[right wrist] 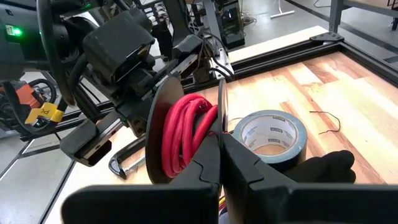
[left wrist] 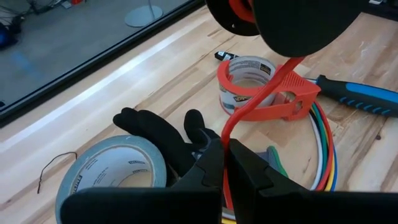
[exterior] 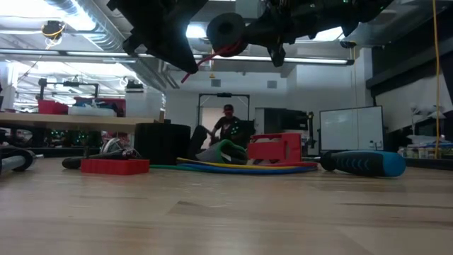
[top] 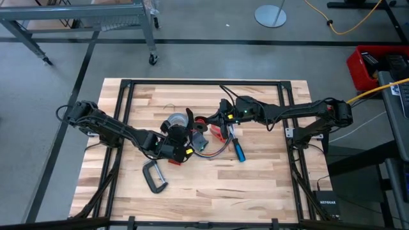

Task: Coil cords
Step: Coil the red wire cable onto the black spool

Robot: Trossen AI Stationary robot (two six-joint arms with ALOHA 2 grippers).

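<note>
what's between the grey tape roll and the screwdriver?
In the left wrist view: a black glove by the grey tape roll, then the multicoloured cords before the screwdriver.

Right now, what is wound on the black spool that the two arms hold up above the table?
A red cord is coiled on the black spool; one strand runs down to the left end effector. How many turns lie underneath is hidden.

Both arms dark, matte black, jointed tube links. Left gripper (top: 181, 142): black blocky housing, yellow tag on side. Right gripper (top: 216, 118): black housing, small green light on wrist. Thin black cables along links. Fingers (left wrist: 205, 177) chunky black plastic.
</note>
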